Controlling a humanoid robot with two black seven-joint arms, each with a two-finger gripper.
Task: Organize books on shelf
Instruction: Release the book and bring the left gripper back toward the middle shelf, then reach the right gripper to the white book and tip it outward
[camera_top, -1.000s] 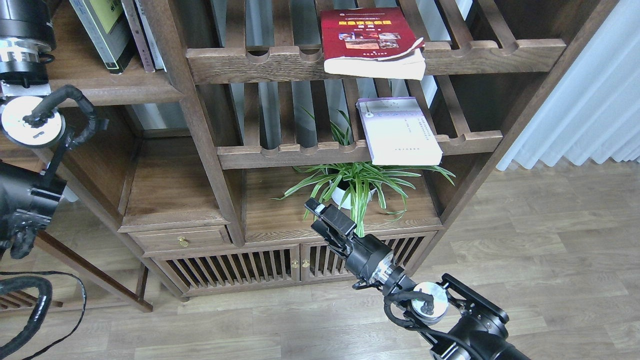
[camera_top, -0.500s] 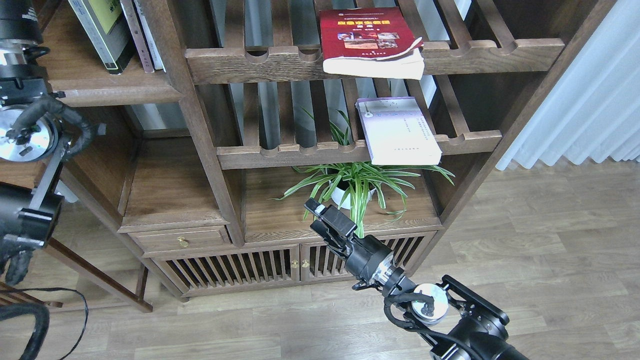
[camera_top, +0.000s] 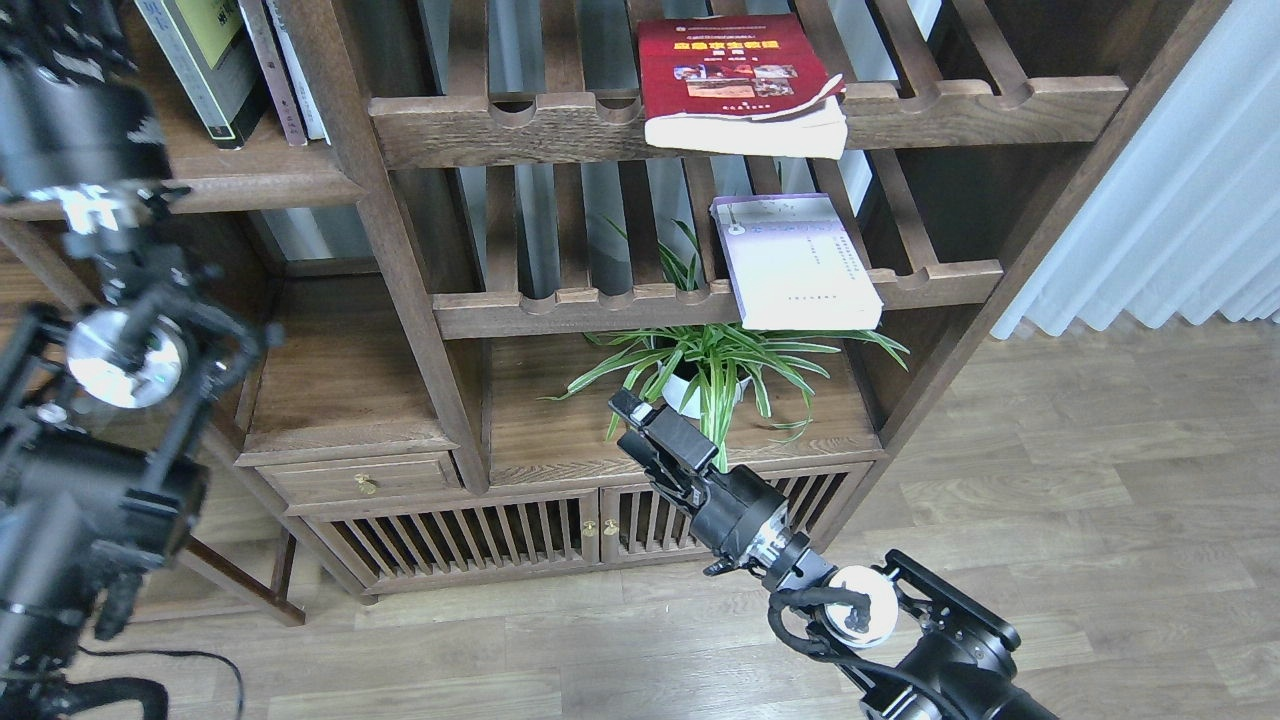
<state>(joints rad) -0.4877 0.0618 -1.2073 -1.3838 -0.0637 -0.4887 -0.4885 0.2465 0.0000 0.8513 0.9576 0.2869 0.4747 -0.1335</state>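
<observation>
At 12 o'clock the red book (camera_top: 738, 75) lies flat on the upper slatted rack (camera_top: 960, 105), lavender book (camera_top: 797, 262) flat on the rack below; both likely await moving to the solid shelf (camera_top: 250, 185) at 10 o'clock, where the yellow-green book (camera_top: 205, 60) stands leaning. Right gripper (camera_top: 640, 428) hovers empty before the plant (camera_top: 710, 365), jaws seemingly together; left arm's blurred, jaw state can't be told.

- A large dark-brown wooden bookcase (camera_top: 400, 260) fills the upper left and middle of the frame.
- Two slatted racks (camera_top: 560, 300) with notched front rails cross its middle section.
- At its base sit slatted cabinet doors (camera_top: 470, 540) and a small drawer (camera_top: 365, 478) with a brass knob.
- Grey-brown plank floor (camera_top: 1080, 520) covers the lower right.
- A pale pleated curtain (camera_top: 1180, 200) hangs at the right edge, brightly lit.
</observation>
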